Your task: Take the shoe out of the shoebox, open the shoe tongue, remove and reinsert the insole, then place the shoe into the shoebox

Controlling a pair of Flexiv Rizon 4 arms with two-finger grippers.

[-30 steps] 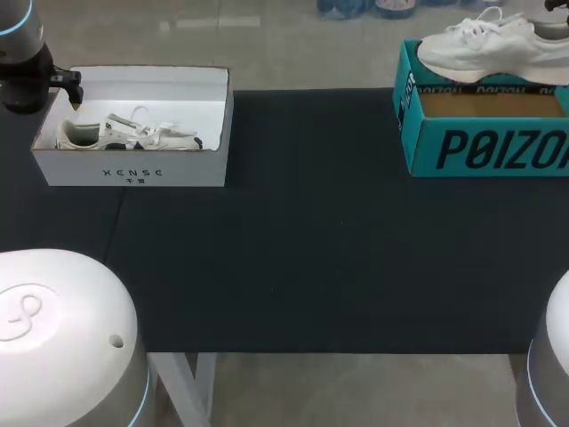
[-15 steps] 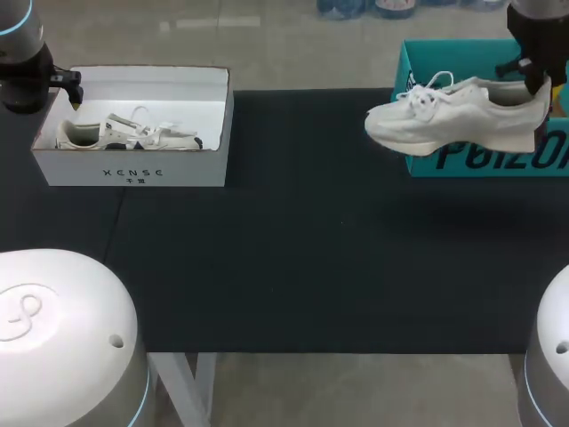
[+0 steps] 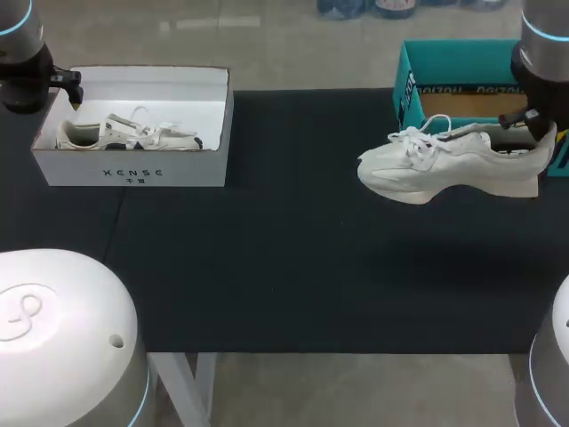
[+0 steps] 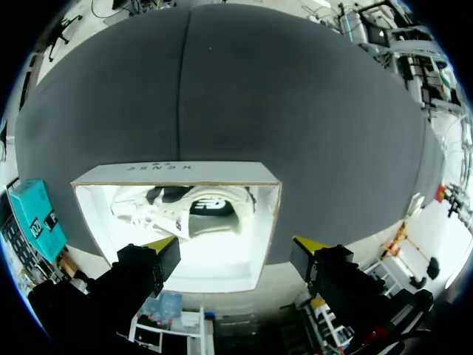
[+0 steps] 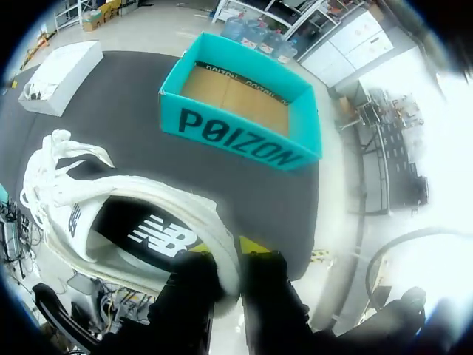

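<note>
A white lace-up shoe hangs over the black table just in front of the teal shoebox, toe pointing left. My right gripper is shut on its heel collar. In the right wrist view the right gripper pinches the heel rim of the shoe, with the open teal shoebox ahead, nothing inside it. My left gripper stands open above a white box, touching nothing. The left arm is at the table's far left corner.
The white box at the far left holds another white and dark shoe, which the left wrist view shows too. The black table top stretches between the two boxes and toward the front edge.
My right arm has carried the shoe off the top of the teal shoebox, toward the front, so it now hangs over the table. The left arm has not moved.
</note>
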